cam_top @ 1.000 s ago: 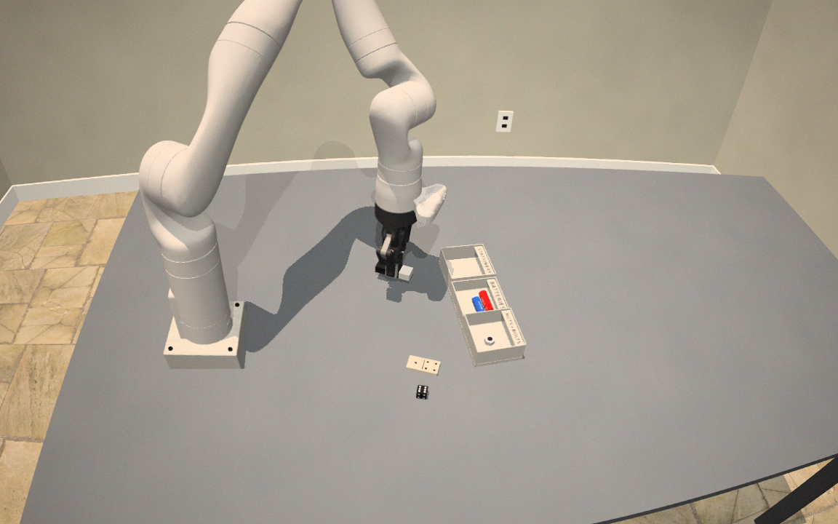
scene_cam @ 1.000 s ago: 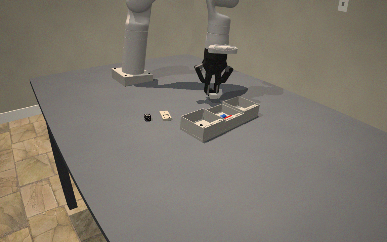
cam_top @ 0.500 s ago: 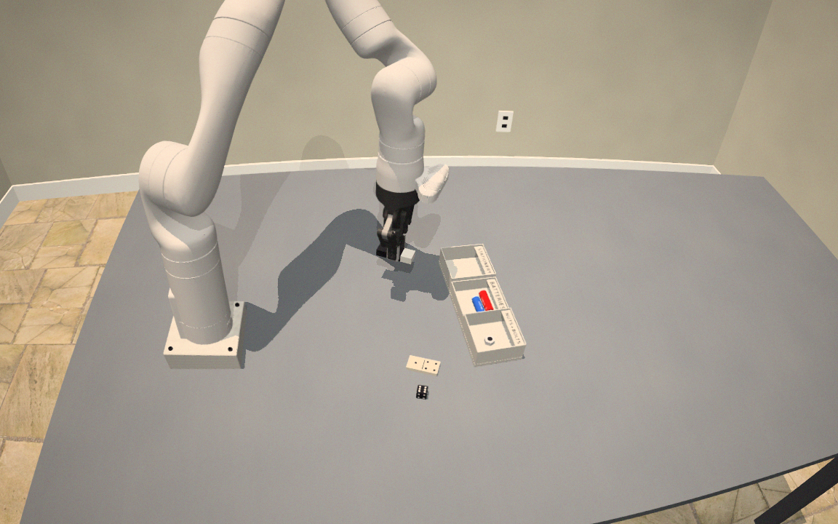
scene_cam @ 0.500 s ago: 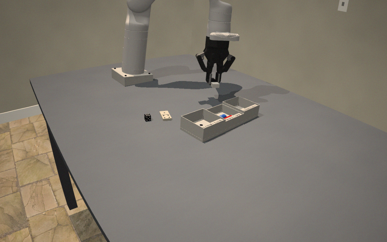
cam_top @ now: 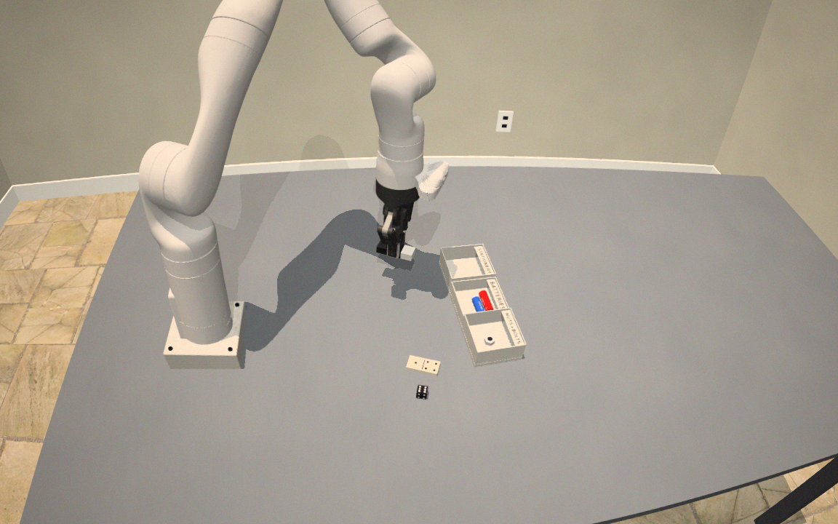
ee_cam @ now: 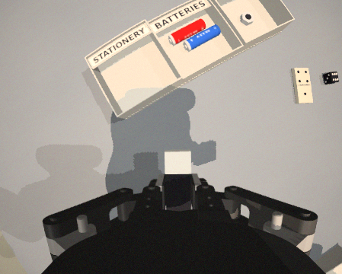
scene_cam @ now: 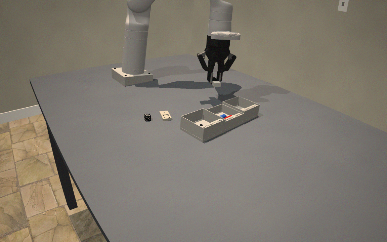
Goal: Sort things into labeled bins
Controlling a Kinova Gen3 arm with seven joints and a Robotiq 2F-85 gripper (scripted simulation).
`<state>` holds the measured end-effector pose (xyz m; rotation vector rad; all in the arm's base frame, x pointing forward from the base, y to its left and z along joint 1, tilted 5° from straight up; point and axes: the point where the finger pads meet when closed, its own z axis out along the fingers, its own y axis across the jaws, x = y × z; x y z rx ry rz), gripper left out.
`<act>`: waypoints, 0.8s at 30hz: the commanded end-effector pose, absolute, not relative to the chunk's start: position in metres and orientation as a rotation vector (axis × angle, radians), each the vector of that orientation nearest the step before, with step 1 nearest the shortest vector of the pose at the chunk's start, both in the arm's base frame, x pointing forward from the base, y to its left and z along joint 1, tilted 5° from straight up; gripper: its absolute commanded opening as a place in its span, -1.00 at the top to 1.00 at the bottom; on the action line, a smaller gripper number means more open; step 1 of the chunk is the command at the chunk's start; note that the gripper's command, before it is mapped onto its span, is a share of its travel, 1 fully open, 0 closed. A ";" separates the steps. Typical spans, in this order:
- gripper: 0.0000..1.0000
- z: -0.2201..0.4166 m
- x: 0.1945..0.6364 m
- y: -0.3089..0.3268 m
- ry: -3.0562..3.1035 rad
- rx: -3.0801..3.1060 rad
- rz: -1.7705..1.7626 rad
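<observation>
Exterior view, lower centre of the frame: a black die (scene_cam: 147, 117) and a domino (scene_cam: 165, 115) lie on the tabletop (scene_cam: 219, 180) left of the three-compartment bin (scene_cam: 219, 126), whose middle compartment holds a red battery (ee_cam: 187, 32) and a blue battery (ee_cam: 202, 38). Above and behind the bin, the gripper (scene_cam: 216, 80) hangs clear of the tabletop, pinching a small white block (scene_cam: 216, 84) near the STATIONERY compartment (ee_cam: 135, 68).

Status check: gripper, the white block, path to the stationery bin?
Gripper shut on white block, lifted off table. Stationery bin beside it, unfilled. Nothing in the way.
</observation>
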<state>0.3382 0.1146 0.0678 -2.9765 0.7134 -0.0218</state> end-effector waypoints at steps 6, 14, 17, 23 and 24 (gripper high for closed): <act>0.63 0.069 0.362 0.112 0.713 -2.975 -0.023; 0.63 0.069 0.395 0.109 0.861 -2.935 -0.017; 0.63 0.070 0.413 0.107 1.078 -2.862 -0.008; 0.63 0.071 0.449 0.103 1.483 -2.673 0.010; 0.63 0.071 0.455 0.103 1.538 -2.640 0.013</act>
